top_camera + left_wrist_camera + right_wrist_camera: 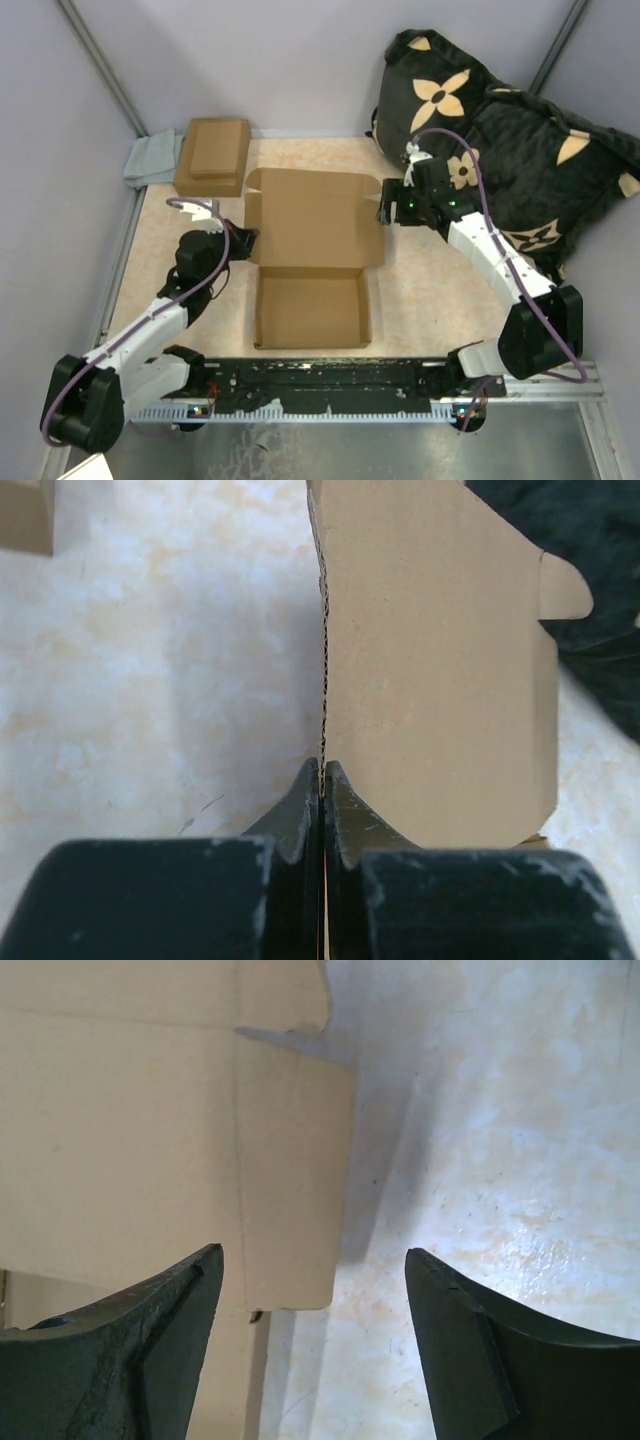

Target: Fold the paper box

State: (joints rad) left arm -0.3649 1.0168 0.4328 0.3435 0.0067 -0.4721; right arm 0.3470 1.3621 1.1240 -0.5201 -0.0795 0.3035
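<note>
The paper box (312,262) is brown corrugated cardboard: a shallow tray near the arms with its lid lying open behind it. My left gripper (246,240) is shut on the lid's left side flap, whose edge (323,660) stands upright between the fingertips (345,790). My right gripper (384,204) is open at the lid's right edge. In the right wrist view the right side flap (290,1180) lies between the open fingers (460,1310), nearer the left one, untouched.
A smaller stacked pair of brown boxes (213,155) sits at the back left beside a grey cloth (150,160). A black cushion with tan flowers (500,140) fills the back right. Grey walls close in on both sides.
</note>
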